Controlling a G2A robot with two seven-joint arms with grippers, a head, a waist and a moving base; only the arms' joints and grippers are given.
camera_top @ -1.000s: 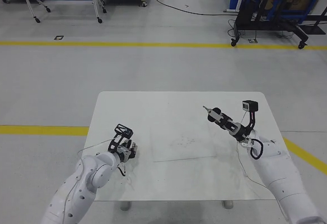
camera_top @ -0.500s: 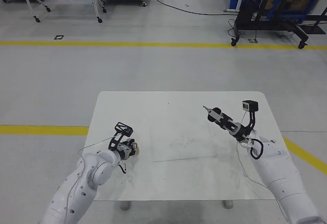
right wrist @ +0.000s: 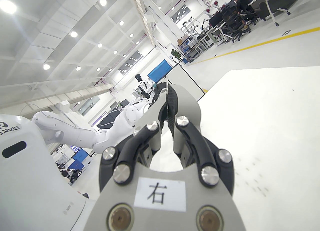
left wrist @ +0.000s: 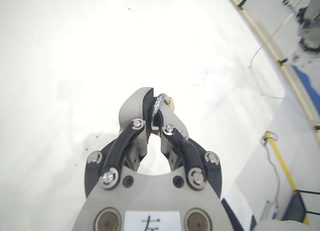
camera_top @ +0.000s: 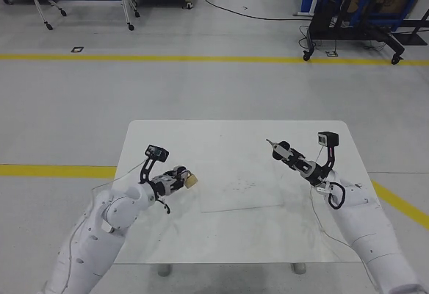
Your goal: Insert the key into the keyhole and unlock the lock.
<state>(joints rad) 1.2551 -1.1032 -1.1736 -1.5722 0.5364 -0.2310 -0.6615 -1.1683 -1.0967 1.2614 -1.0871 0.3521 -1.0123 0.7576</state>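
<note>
My left gripper (camera_top: pixel 183 179) is shut on a padlock (camera_top: pixel 192 179) above the table's left half. In the left wrist view the silver shackle (left wrist: pixel 157 103) is pinched between the pads, and the brass body (left wrist: pixel 171 104) pokes out past the fingertips of the left gripper (left wrist: pixel 156 97). Over the table's right half my right gripper (camera_top: pixel 279 150) is raised and points toward the far left. It is shut on a thin silver key (camera_top: pixel 269 142) that sticks out of its tip. In the right wrist view the right gripper (right wrist: pixel 168 90) has its pads pressed together, hiding the key.
The white table (camera_top: pixel 229 143) has faint dark scuff marks (camera_top: pixel 244 185) near its middle. A cable (camera_top: pixel 336 197) loops off the right forearm close to the table's right edge. Trolleys and a dark frame stand on the floor far behind.
The left arm has lifted the padlock from near the table's front left and swung it right, toward the middle, turning its wrist. The right arm has stayed put.
</note>
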